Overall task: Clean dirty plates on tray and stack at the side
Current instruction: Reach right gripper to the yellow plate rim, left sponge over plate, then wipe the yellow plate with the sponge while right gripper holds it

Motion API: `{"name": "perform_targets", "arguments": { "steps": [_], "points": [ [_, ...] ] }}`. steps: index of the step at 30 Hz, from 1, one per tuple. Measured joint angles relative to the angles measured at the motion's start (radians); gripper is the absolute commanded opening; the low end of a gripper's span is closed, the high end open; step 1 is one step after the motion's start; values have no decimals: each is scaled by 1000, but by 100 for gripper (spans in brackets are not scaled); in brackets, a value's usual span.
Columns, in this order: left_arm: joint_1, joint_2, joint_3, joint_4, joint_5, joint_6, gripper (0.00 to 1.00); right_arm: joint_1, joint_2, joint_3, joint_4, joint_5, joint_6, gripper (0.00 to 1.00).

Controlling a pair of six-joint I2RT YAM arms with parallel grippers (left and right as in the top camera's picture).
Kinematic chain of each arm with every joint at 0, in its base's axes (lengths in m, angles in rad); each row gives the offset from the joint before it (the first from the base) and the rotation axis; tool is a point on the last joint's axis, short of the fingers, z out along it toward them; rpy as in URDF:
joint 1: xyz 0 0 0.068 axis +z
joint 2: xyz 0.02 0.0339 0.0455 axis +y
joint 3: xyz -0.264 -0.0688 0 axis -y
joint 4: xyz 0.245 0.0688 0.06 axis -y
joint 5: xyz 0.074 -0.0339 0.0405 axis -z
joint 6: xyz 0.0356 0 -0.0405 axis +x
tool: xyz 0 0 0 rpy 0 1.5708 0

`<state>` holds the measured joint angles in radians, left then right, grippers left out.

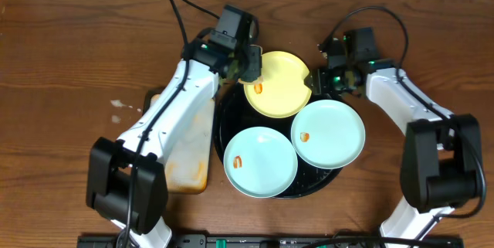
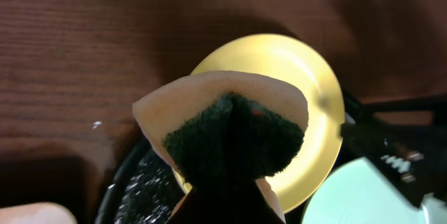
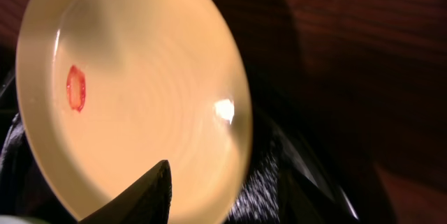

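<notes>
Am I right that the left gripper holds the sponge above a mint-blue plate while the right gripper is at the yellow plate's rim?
Not quite: the left gripper holds the sponge above the yellow plate, not a mint-blue one; the left wrist view shows it. The right gripper is at its rim.

The bench (image 1: 69,39) is dark brown wood with a visible grain. A round black tray (image 1: 309,180) sits on it near the middle. Just beside that tray's left edge lies a pale rectangular tray (image 1: 193,163), stained orange. Farther left of the black tray, a few white specks (image 1: 117,103) dot the wood.
</notes>
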<state>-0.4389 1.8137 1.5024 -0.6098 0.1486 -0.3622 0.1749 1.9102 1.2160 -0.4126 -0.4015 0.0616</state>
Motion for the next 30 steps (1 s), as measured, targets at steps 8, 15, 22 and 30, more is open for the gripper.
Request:
{"name": "perform_targets", "arguments": {
  "steps": [8,15,22,30],
  "points": [
    [-46,145,0,61,-26,-39,7,8,14,1,34,29,-2,40],
    [-82,234,0,94,-25,-46,7,9,35,1,32,58,-2,37],
    [-80,234,0,114,-25,-52,7,35,86,1,42,60,-3,20],
    [-82,234,0,146,1,-53,7,45,86,1,58,85,10,14]
  ]
}}
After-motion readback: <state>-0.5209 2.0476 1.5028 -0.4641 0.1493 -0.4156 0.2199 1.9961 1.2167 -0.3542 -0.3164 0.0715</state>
